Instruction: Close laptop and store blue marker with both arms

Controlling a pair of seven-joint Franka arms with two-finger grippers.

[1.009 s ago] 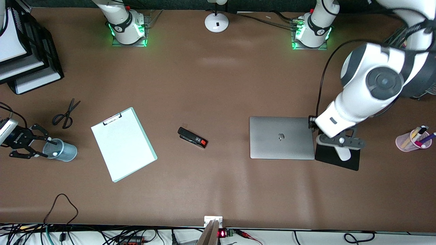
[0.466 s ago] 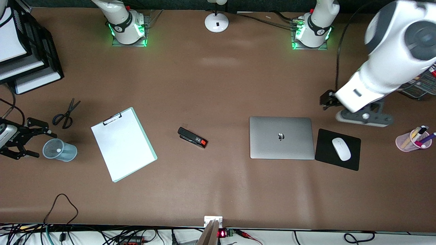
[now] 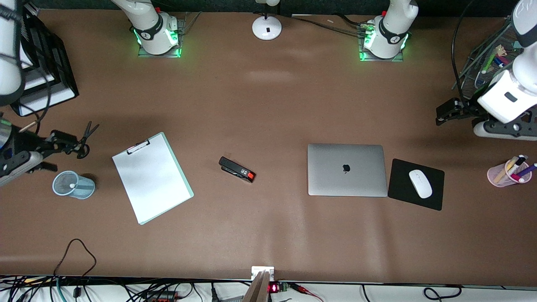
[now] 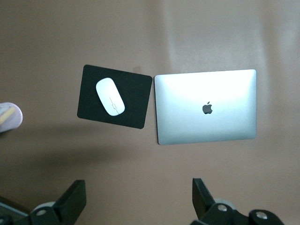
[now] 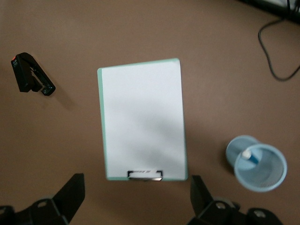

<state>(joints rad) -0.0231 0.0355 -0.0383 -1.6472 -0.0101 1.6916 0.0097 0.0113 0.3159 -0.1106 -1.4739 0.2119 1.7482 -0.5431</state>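
Observation:
The silver-grey laptop (image 3: 346, 169) lies shut on the table, logo up; it also shows in the left wrist view (image 4: 206, 107). The blue marker (image 3: 72, 185) stands inside a light-blue mesh cup (image 3: 79, 188) at the right arm's end of the table, with only its whitish end showing. The right wrist view shows the marker (image 5: 249, 156) in the cup (image 5: 262, 174). My right gripper (image 3: 52, 152) is open and empty, up over the table beside the cup; it shows in the right wrist view (image 5: 137, 187). My left gripper (image 3: 442, 113) is open and empty, high over bare table near the mouse pad; it shows in the left wrist view (image 4: 138, 192).
A clipboard (image 3: 152, 177), a black stapler (image 3: 237, 169) and scissors (image 3: 82, 140) lie toward the right arm's end. A white mouse (image 3: 420, 183) sits on a black mouse pad (image 3: 398, 191) beside the laptop. A pink pen cup (image 3: 503, 175), a lamp base (image 3: 267, 27) and black trays (image 3: 42, 67) stand near the edges.
The left arm has lifted off the mouse pad area and swung toward its end of the table. The right gripper has drawn back from the cup toward the scissors. The laptop stays shut.

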